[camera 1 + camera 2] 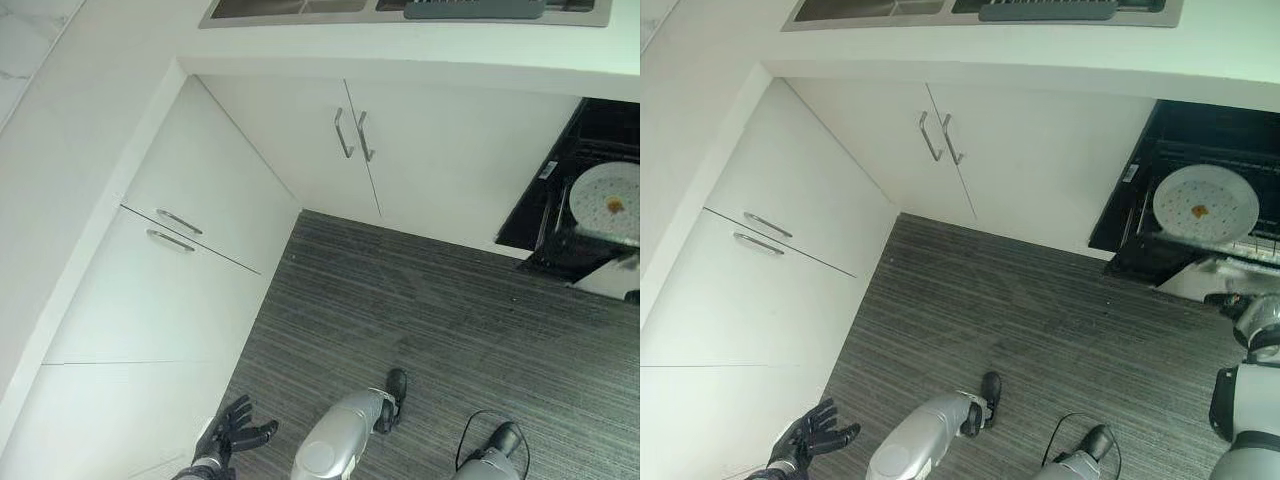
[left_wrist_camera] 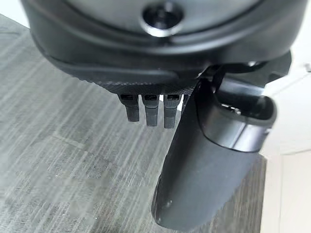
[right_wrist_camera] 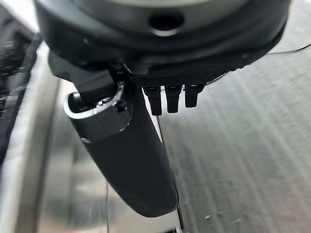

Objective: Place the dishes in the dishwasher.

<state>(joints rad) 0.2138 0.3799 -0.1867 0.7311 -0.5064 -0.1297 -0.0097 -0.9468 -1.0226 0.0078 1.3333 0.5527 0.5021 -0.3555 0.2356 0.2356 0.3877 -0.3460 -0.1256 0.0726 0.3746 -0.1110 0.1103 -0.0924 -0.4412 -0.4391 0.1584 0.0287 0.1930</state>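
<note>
Left eye view: left hand [image 1: 228,432] hung low near the white cabinets [image 1: 190,260], fingers spread, holding nothing. Plate [image 1: 607,203] sat in the open dishwasher [image 1: 560,215], far right.
Right eye view: plate in the rack, small orange spot on it.
Left wrist view: fingers [image 2: 151,109] relaxed over grey floor [image 2: 58,160].
Right wrist view: right hand [image 3: 146,145] with fingers loose, empty.

We see smooth, matt white cabinet doors [image 1: 300,130] with slim brushed-metal handles [image 1: 343,133], under a smooth pale countertop [image 1: 970,55] holding a dull metal sink [image 1: 285,8]. The floor [image 1: 420,320] looks like a rough, streaked grey carpet weave. In the dark dishwasher [image 1: 1200,150] a white speckled plate [image 1: 1205,204] has a smooth, faintly glossy face, and the left hand [image 1: 232,432] is matt black plastic.
</note>
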